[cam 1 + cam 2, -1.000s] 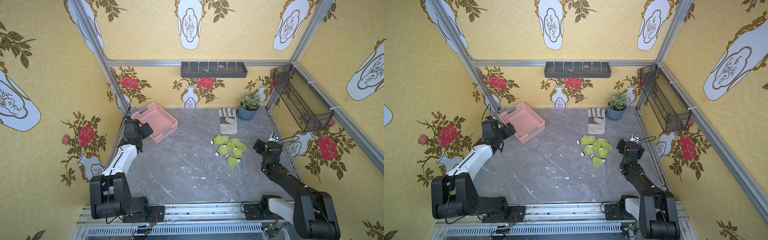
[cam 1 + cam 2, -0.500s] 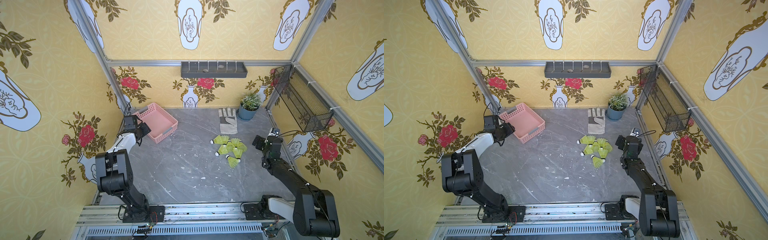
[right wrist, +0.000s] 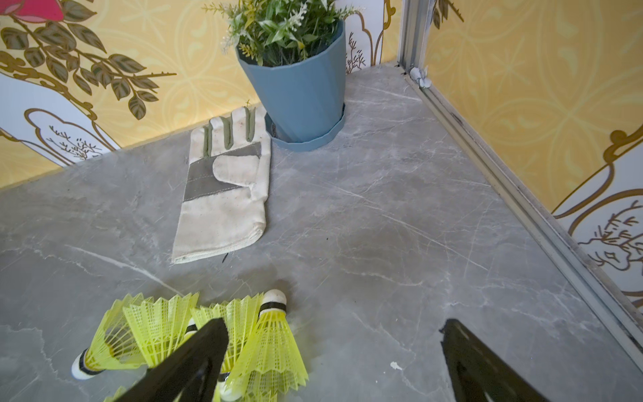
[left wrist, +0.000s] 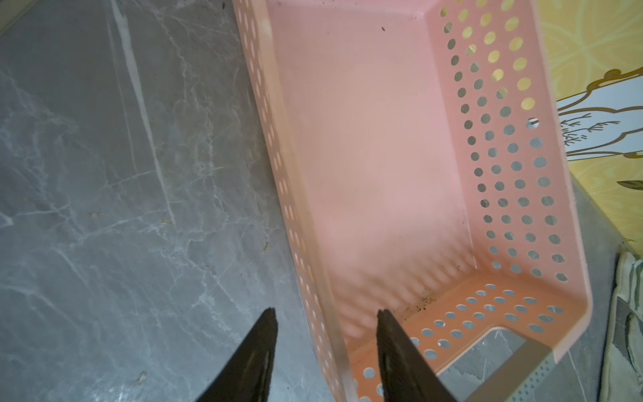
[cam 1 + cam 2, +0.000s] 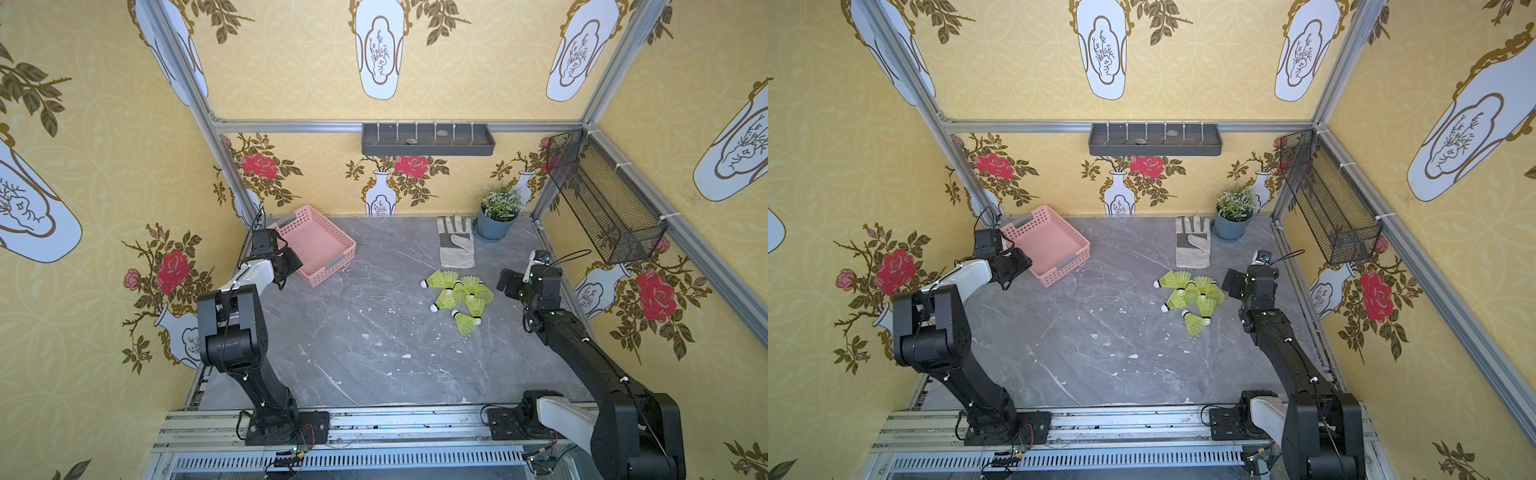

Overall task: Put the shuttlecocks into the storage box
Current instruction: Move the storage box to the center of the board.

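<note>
Evidently the task is only just getting under way: the storage box [image 5: 316, 245], sitting left of centre in both top views near the back-left corner, is showing a bare floor in the left wrist view [image 4: 365, 139]. The shuttlecocks [image 5: 459, 293] are all lying in a loose heap right of centre, well apart from it. The left gripper [image 4: 325, 315] is standing half spread astride the box's near long wall, one finger outside and one inside, neither visibly touching the plastic. It is probably setting up to grip that wall and steady or drag the box. The right gripper [image 5: 508, 282] is hovering just beside the heap's right edge, jaws spread wide and holding nothing. In the right wrist view one finger is overlapping the nearest skirts at the lower left, while the other is hanging over bare table. The next move is likely calling for it to centre on a single shuttlecock and pinch gently, since the nested skirts may be tugging neighbours along. Around this, yellow floral wallpaper [image 5: 291, 62] is covering the walls and a grey marbled tabletop [image 5: 353, 353] is filling mid-frame. A black wire basket [image 5: 602, 199] is hanging upper right and a dark divided tray [image 5: 428, 141] top centre. A work glove [image 5: 455, 245] is lying beside a potted plant [image 5: 498, 216], and white flecks [image 5: 405, 356] are dotting the surface.
</note>
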Controlling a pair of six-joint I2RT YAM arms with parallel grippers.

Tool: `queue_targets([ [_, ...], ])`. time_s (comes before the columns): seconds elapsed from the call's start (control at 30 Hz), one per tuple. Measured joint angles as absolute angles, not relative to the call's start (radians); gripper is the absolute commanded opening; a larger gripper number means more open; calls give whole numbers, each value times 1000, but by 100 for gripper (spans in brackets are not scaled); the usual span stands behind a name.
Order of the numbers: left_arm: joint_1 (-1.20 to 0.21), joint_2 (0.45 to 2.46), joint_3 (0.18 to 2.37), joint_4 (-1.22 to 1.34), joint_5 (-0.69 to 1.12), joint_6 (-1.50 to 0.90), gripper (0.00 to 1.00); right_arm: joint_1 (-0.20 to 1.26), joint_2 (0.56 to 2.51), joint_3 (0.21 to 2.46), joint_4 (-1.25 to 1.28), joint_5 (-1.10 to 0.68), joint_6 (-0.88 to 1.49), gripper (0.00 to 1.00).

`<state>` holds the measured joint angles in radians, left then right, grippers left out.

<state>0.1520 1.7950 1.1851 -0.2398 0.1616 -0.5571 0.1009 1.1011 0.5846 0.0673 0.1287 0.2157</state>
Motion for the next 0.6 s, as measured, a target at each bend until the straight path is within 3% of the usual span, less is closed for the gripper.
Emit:
queue_targets([
  [0.33,151,1766,1165,-270,213,-529,10,136,1089,607,-8,117,224,98],
  [0.6,132,1679,1088,-324,274,-464,9,152,1083,619,-33,118,224,98],
])
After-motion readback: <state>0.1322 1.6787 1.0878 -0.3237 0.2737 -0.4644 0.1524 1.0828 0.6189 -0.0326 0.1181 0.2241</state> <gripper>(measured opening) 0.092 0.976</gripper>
